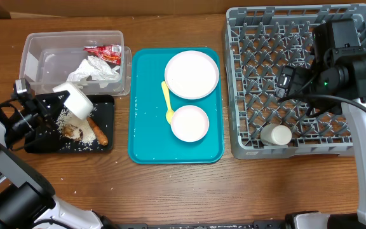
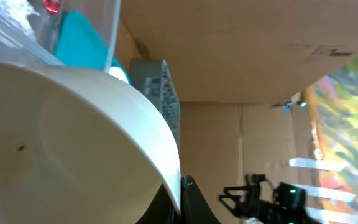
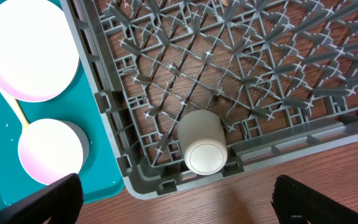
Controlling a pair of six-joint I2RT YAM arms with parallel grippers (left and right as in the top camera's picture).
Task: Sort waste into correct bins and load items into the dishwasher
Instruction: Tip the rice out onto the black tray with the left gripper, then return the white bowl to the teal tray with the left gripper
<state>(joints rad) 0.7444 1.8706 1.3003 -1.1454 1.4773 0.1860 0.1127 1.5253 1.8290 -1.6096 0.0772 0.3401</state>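
Left gripper pinched tight on the rim of a round white bowl, with the bowl tipped over on its side. In the left wrist view, mostly the bowl, big and close.

Right under that gripper, a shallow black rectangular tray with white rice and brown chunks in it. Just past the gripper, a clear rectangular plastic tub holding a crumpled white paper napkin and a small red-and-white wrapper.

Right gripper spread wide, holding nothing, up above a big square grey plastic dish rack. Below it, a small white cup lying on its side in a corner of the rack, touching the pegs.

Off to the left of the right gripper, a teal serving tray with a round white plate, a second white bowl and a yellow plastic spoon beside them. Under everything, a wooden table.
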